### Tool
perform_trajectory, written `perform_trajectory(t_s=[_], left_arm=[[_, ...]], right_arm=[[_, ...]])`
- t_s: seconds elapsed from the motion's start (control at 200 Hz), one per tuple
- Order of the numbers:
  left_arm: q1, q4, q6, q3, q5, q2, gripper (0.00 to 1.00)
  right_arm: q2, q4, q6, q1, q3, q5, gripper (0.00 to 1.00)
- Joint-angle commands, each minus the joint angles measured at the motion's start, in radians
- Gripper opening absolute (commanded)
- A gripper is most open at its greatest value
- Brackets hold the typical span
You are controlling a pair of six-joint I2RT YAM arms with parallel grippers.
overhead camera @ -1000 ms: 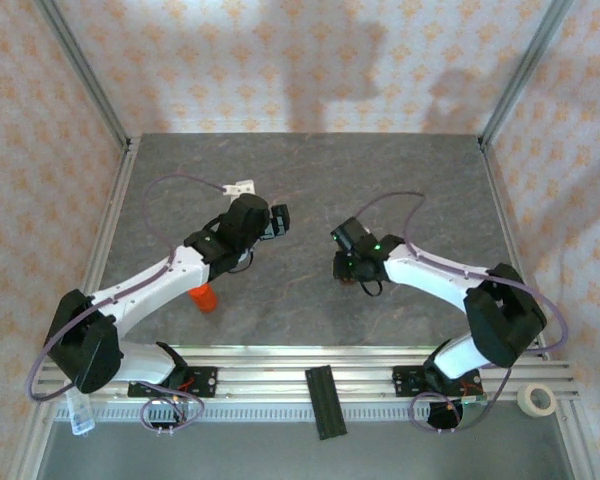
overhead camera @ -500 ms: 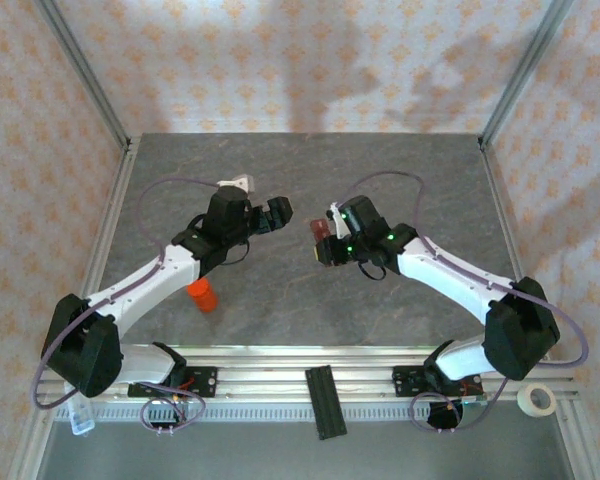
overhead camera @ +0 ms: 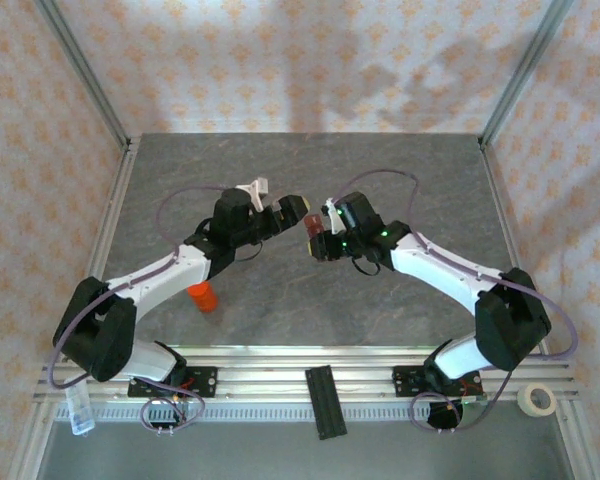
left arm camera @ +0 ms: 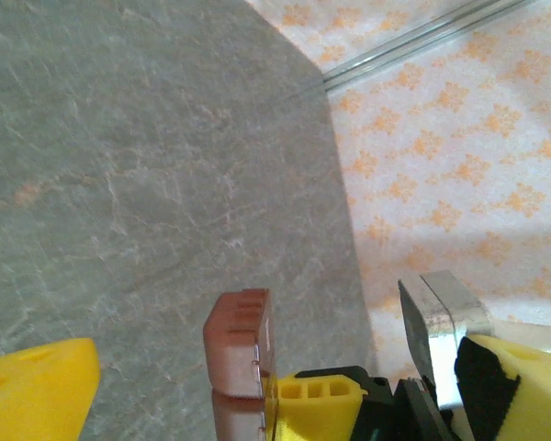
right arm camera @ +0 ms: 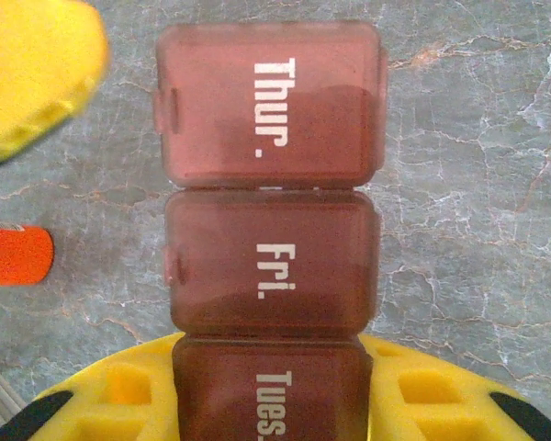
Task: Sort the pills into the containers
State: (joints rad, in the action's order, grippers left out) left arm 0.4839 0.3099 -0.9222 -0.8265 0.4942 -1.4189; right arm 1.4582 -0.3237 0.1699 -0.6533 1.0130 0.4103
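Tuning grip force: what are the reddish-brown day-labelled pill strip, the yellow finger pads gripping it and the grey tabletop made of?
Reddish-brown pill strip: translucent, slightly glossy plastic by the look; shading shows through the lids. Yellow finger pads: matte moulded plastic or rubber, cannot tell which; open pockets. Grey tabletop: veined stone look, possibly a printed laminate.

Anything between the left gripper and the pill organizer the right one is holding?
Nothing visible. The right gripper is shut on the pill organizer, and the open left gripper faces its free end with only air between them. The orange bottle lies on the table beside the left arm, off that line.
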Motion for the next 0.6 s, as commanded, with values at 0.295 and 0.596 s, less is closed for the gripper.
perform_trajectory(t_s=[0.295, 0.596], left_arm=[[0.018, 0.189, -0.117, 0.030, 0.054, -0.029, 1.00], [0.037, 0.198, -0.119, 0.018, 0.048, -0.044, 1.00]], right_arm=[[0.029, 0.060, 0.044, 0.005, 0.018, 0.009, 0.27], [0.039, 0.065, 0.053, 0.006, 0.019, 0.014, 0.27]])
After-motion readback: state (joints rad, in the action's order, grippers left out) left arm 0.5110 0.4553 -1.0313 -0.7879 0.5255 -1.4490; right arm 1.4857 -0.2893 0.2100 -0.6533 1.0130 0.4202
